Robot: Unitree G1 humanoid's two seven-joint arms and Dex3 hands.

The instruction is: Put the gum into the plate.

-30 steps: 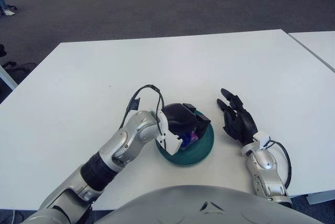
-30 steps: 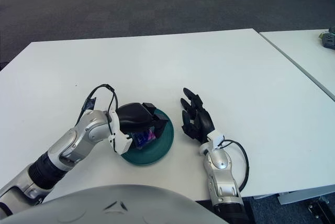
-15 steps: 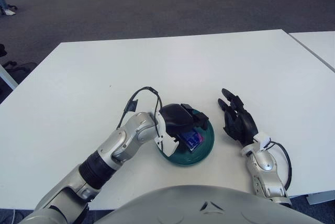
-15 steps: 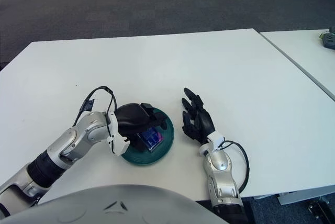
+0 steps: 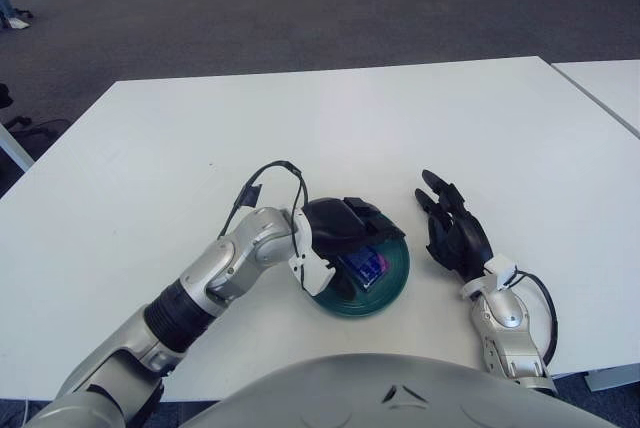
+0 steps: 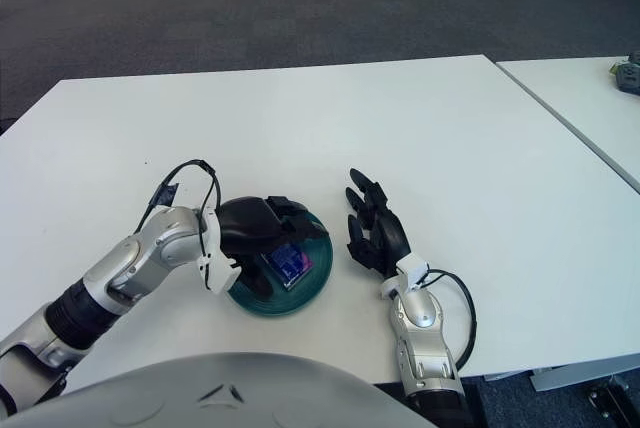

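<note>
gum's in the plate, left hand backing off

so compared to a second ago, the left hand (image 5: pixel 340 228) has let go: back then the gum was tucked under its fingers, now the pack lies out in the open and the hand has slid a bit toward the plate's left edge

the gum (image 5: pixel 366 266) is a small flat pack, blue with a purple/pink edge and some light print on top. it's lying flat inside the dark green plate (image 5: pixel 395 285), roughly in the middle of the bowl, slightly tilted relative to the table edge

left arm reaches in from the lower left, elbow bent, forearm angled up toward the plate, black cable looping off the wrist. the hand sits over the plate's left-rear rim, palm down. fingers are loosely spread and pointing right across the plate, not pinching anything; the gum is just beside them, can't tell if a fingertip touches it

right hand (image 6: pixel 378 233) shows to the right of the plate on the white table (image 5: pixel 400 118), fingers fanned out, holding nothing
</note>
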